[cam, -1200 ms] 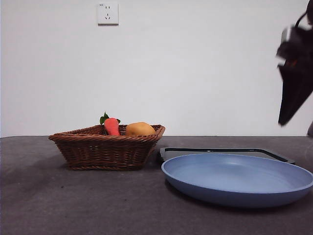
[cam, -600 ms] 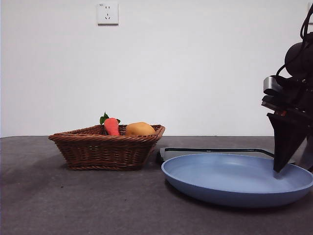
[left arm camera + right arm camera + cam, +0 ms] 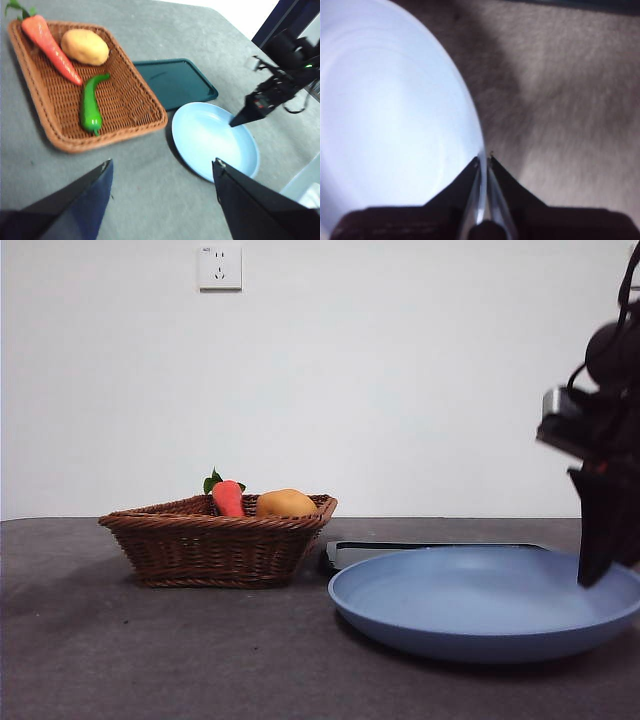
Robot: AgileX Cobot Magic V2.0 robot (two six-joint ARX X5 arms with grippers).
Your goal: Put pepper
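Note:
The pepper [image 3: 90, 105], glossy green and slim, lies in the wicker basket [image 3: 150, 107] beside a carrot [image 3: 52, 42] and a potato [image 3: 85, 46]. In the front view the basket [image 3: 215, 545] wall hides the pepper. My left gripper [image 3: 161, 162] hangs open high above the table, holding nothing. Over at the blue plate [image 3: 470, 605], my right gripper [image 3: 595, 578] is shut on the plate's right rim [image 3: 481, 150]. The left wrist view shows that gripper [image 3: 234, 121] at the plate [image 3: 210, 137] edge far from the basket.
A dark green tray [image 3: 172, 80] lies flat behind the plate and next to the basket; its edge [image 3: 400, 548] shows in the front view. Grey cloth covers the table. A wall socket [image 3: 220, 267] is on the back wall.
The right gripper came down from high on the right to the plate's right rim and closed on it. The plate has shifted slightly, its right side a little raised.

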